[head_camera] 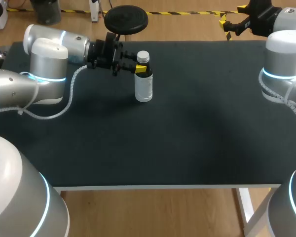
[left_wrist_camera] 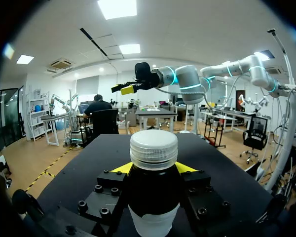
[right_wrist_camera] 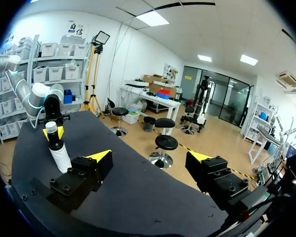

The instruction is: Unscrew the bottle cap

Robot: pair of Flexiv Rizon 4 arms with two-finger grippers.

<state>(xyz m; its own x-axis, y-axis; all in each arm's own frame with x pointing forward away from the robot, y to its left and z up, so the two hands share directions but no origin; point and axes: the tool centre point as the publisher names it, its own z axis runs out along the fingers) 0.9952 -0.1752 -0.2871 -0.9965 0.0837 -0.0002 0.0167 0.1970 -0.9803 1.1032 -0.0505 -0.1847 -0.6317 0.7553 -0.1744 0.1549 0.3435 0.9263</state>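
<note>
A dark bottle (head_camera: pixel 143 84) with a white label and a white screw cap (head_camera: pixel 143 56) stands upright on the black table (head_camera: pixel 197 138), towards its far left. My left gripper (head_camera: pixel 140 69) comes in level from the left and is shut on the bottle's dark shoulder just under the cap. In the left wrist view the bottle (left_wrist_camera: pixel 153 197) fills the space between the yellow tips, with the cap (left_wrist_camera: pixel 153 148) above them. My right gripper (head_camera: pixel 231 20) hangs open in the air past the table's far right edge. From the right wrist view its fingers (right_wrist_camera: pixel 96 162) hold nothing and the bottle (right_wrist_camera: pixel 58 150) stands to the left, beyond the left finger.
The black table top (right_wrist_camera: pixel 138 197) carries nothing else besides the bottle. My left arm's white link (head_camera: pixel 49 61) lies low over the table's left part. My right arm's elbow (head_camera: pixel 285 59) stands over the right edge.
</note>
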